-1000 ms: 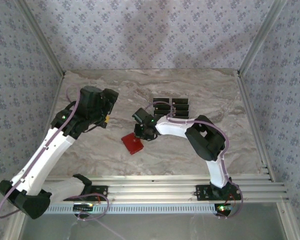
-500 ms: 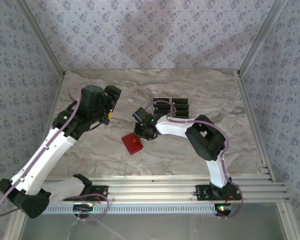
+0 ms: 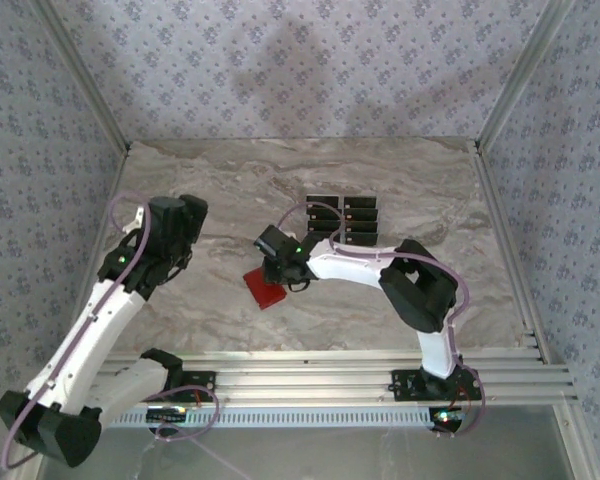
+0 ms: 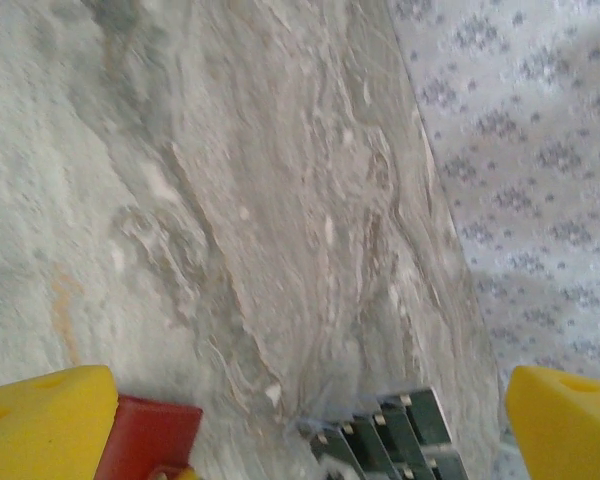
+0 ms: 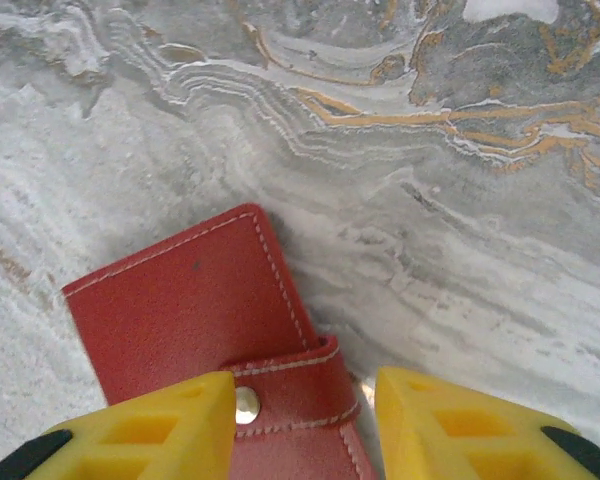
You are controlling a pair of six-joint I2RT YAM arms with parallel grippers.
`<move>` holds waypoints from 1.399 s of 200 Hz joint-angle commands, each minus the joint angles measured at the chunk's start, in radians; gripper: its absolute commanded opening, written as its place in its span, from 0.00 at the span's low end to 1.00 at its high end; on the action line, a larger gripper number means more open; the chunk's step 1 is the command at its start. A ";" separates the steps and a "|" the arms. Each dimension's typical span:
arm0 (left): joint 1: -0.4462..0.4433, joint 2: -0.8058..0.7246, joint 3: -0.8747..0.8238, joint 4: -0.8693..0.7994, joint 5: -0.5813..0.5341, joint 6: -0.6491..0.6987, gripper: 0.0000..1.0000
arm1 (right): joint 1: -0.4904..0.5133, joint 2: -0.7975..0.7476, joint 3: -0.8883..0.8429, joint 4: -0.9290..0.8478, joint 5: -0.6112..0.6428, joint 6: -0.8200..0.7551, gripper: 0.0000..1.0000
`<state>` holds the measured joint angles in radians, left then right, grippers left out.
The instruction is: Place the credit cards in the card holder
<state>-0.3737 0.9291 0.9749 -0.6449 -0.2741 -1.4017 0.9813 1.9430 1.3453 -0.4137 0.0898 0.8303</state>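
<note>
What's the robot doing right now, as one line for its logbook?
left gripper: open, holding nothing | right gripper: open over snap tab | card holder: closed, flat on table | credit cards: in rows, untouched

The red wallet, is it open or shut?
Shut. The red wallet lies folded flat, its snap tab wrapped over the edge and lying across the front; no inside pockets show.

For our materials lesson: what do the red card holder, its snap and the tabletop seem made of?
Card holder: leather or imitation, matte red, with fine grain and pale stitched edges. Snap: shiny silvery stud, likely metal. Tabletop: marble-look, grey and ochre veins; stone or print, unclear.
</note>
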 commanded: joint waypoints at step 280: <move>0.383 0.131 -0.225 0.240 0.516 0.314 1.00 | 0.111 0.229 0.304 -0.301 0.210 -0.356 0.35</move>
<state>0.0010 1.0561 0.7605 -0.4210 0.2211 -1.1069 1.0874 2.1460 1.6249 -0.6670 0.2676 0.4877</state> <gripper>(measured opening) 0.997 0.370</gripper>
